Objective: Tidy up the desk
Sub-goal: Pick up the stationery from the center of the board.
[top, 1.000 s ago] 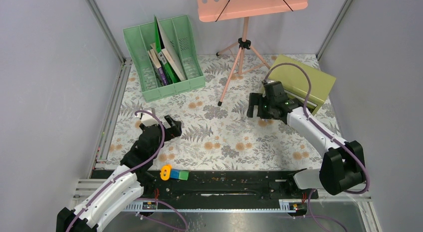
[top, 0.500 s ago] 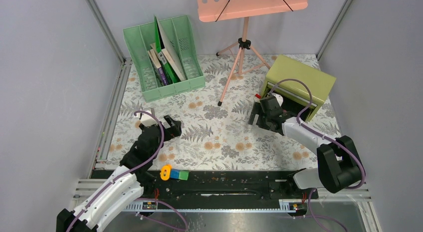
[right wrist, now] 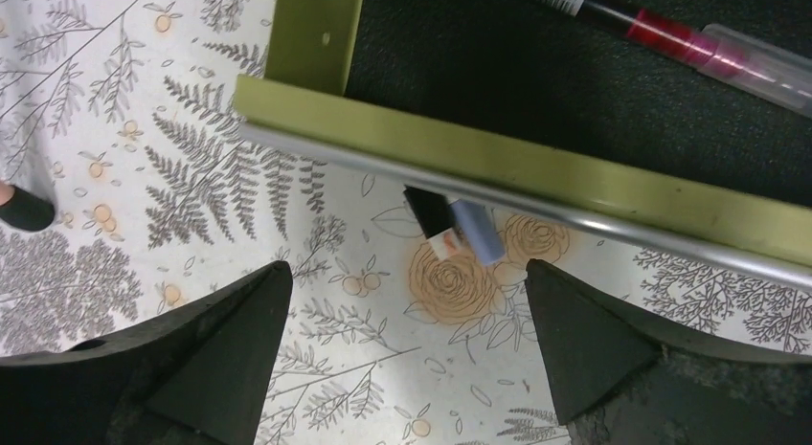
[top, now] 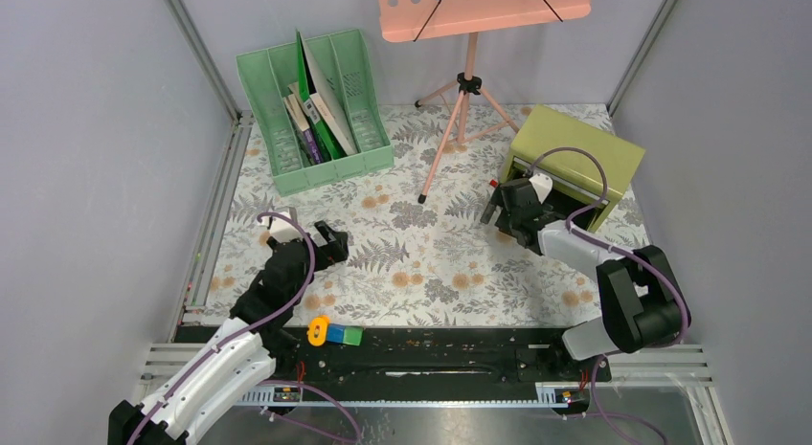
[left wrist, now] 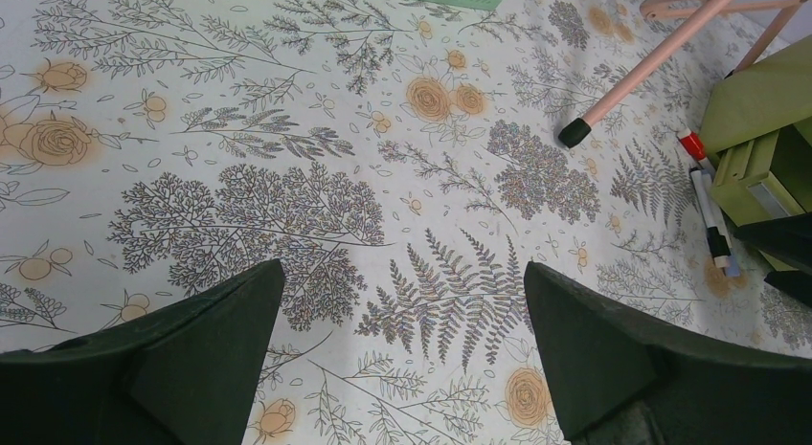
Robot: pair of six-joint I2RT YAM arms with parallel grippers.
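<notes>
The desk [top: 421, 263] is a floral cloth tabletop inside aluminium rails. My left gripper [top: 334, 242] is open and empty, low over the left front of the cloth [left wrist: 402, 177]; its own view shows the gripper [left wrist: 402, 273] with nothing between its jaws. My right gripper [top: 499, 209] is open and empty at the front of the olive-green drawer box [top: 575, 160]. In the right wrist view the gripper [right wrist: 407, 273] hangs over the cloth just before the drawer front with its silver handle [right wrist: 575, 211]. A red pen [right wrist: 670, 33] lies in the open drawer. Pen ends [right wrist: 455, 225] stick out under the front.
A green file rack [top: 364, 163] holding books stands at the back left. A pink music stand [top: 466, 81] rests on a tripod at the back centre. Markers [left wrist: 709, 206] lie on the cloth beside the olive box. An orange, blue and green toy [top: 330, 332] lies on the front rail.
My right arm has reached forward and dropped lower, bringing its open gripper close to the drawer front. The left arm has not moved.
</notes>
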